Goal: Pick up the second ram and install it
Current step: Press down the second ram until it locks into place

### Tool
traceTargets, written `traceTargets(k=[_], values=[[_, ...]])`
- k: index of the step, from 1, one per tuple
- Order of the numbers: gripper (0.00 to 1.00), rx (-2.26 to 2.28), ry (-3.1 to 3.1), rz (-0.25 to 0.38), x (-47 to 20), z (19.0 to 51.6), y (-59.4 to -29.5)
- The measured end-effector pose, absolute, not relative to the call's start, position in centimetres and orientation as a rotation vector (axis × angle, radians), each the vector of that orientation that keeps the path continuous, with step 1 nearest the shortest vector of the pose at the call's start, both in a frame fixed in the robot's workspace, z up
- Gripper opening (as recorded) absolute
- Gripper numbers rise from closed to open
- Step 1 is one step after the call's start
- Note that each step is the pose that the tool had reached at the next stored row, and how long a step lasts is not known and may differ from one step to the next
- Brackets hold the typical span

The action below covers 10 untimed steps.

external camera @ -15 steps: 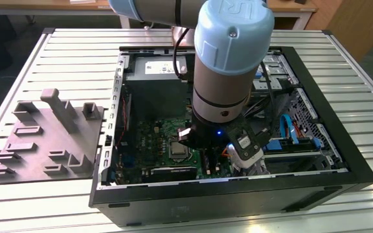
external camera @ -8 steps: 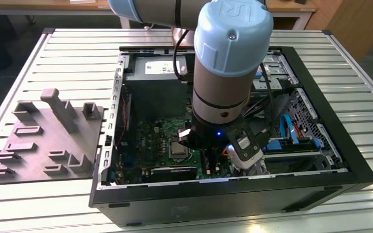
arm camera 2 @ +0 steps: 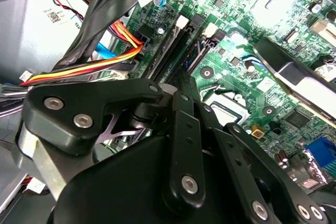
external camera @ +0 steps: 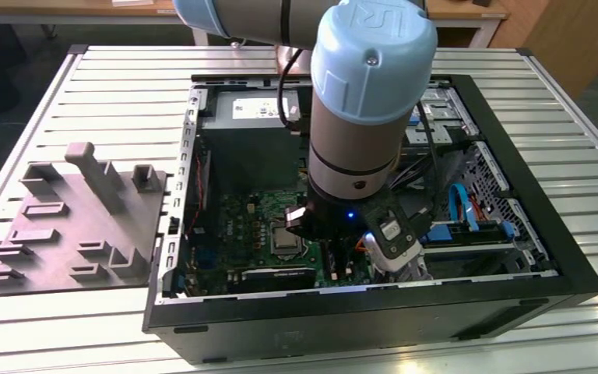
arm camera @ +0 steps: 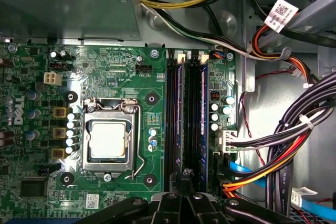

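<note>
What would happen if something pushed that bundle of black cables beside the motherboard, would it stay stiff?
The black cable bundle would probably bend rather than resist, since it already hangs in a curve. It likely shifts as one, because a white tie binds it. Its ends seem anchored elsewhere, so it may spring back.

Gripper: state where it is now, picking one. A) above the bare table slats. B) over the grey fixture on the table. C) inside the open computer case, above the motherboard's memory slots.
C: in the first wrist view the gripper sits over the memory slots on the motherboard.
</note>
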State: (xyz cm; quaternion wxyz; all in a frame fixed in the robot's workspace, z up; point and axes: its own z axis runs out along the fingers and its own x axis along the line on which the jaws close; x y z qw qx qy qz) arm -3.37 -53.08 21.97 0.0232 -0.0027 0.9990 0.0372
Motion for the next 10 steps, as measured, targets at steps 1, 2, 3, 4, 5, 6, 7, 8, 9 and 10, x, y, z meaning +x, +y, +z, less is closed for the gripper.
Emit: traceTargets(k=[1, 2, 3, 4, 5, 6, 7, 8, 9, 10], values=[[0.10, -0.008, 3.093, 0.115, -3.37, 21.96, -53.08], [0.10, -0.008, 3.093, 0.115, -3.37, 21.93, -53.08], [0.10, -0.008, 3.093, 0.115, -3.37, 21.87, -53.08], [0.10, -0.008, 3.093, 0.115, -3.37, 21.86, -53.09], [0.10, -0.008, 3.093, 0.115, -3.37, 21.84, -53.08], [0.10, -0.008, 3.093, 0.115, -3.37, 21.83, -53.08], [0.10, -0.008, 3.093, 0.115, -3.37, 21.83, -53.08], [0.10, -0.008, 3.093, 0.115, -3.37, 21.83, -53.08], [0.10, -0.008, 3.093, 0.115, -3.37, 21.83, -53.08], [0.10, -0.008, 3.093, 0.115, -3.37, 21.83, -53.08]])
